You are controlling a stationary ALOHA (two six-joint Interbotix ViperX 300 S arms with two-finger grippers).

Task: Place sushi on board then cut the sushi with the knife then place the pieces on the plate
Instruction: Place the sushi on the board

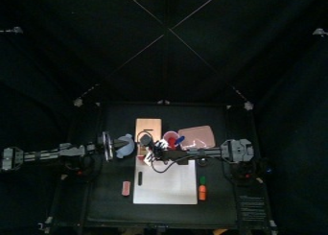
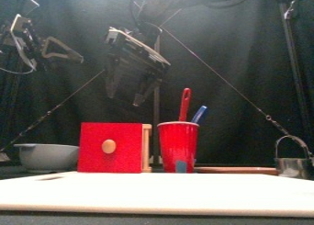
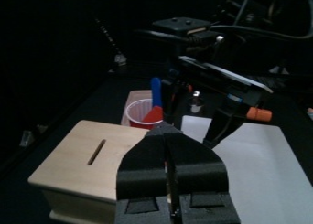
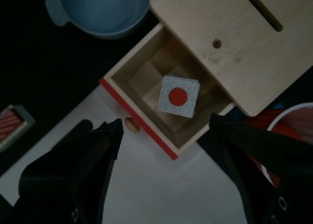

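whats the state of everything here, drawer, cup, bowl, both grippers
drawer: pulled open
sushi roll: lying in the drawer, not gripped
red cup: upright, holding the red knife and blue knife
bowl: upright
left gripper: shut, empty
right gripper: open, above the drawer

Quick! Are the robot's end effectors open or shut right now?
Left end effector: shut, holding nothing.
Right end effector: open, holding nothing, over the open drawer.
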